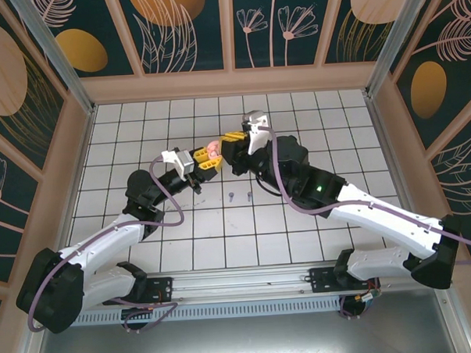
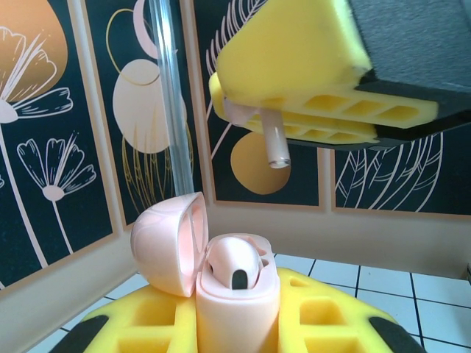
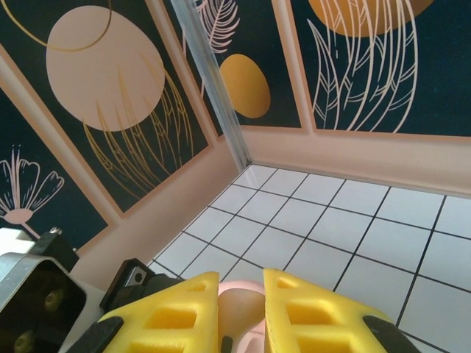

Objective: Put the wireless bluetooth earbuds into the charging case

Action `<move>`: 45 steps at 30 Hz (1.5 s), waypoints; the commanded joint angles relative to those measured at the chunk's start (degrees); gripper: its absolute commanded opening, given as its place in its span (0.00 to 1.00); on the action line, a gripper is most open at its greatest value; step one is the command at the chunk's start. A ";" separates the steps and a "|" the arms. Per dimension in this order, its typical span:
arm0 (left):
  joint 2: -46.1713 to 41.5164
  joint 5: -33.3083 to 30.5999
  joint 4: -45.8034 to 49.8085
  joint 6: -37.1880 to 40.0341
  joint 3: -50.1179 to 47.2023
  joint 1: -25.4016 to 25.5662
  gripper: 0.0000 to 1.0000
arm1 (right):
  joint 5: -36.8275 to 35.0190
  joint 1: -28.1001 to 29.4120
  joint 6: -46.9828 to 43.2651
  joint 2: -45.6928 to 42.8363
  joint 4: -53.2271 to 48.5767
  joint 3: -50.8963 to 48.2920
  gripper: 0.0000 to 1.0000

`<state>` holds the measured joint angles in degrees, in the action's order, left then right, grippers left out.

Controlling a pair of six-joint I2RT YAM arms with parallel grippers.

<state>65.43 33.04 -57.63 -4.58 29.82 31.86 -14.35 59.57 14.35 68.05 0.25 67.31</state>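
Your left gripper [image 1: 210, 162] is clamped on the pink charging case [image 2: 235, 309]. It holds the case off the tiled floor [image 1: 335, 125], upright between its yellow fingers [image 2: 140, 323]. The lid [image 2: 165, 246] is hinged open and tipped to the left in the left wrist view. One pale pink earbud [image 2: 235, 266] already sits in a socket of the case.

Your right gripper [image 1: 231, 142] meets the left one over the middle of the floor. Its jaws are pinched on a second pale pink earbud [image 2: 276, 143] – the stem points down, above the open case and slightly to the right of it, not touching it. In the right wrist view a pink shape shows between the two yellow fingertips.

Two small purplish marks lie side by side on the floor, just nearer the arm bases than the grippers.
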 commanded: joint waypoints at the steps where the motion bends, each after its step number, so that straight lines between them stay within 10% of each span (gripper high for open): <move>1: -0.39 1.15 -0.78 -0.20 1.90 0.22 0.00 | 1.35 -1.16 1.64 0.67 2.60 -1.21 0.18; 20: -0.49 0.82 -0.49 -0.03 1.98 0.22 0.00 | 4.34 -0.89 4.02 2.78 1.50 -3.41 0.17; 45: -1.53 1.11 -0.66 -0.17 1.86 0.22 0.00 | -8.72 2.03 2.12 5.10 -3.11 -2.62 0.14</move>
<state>65.43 32.95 -52.01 -4.56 29.82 31.83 -21.65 62.48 16.45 72.69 1.06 64.97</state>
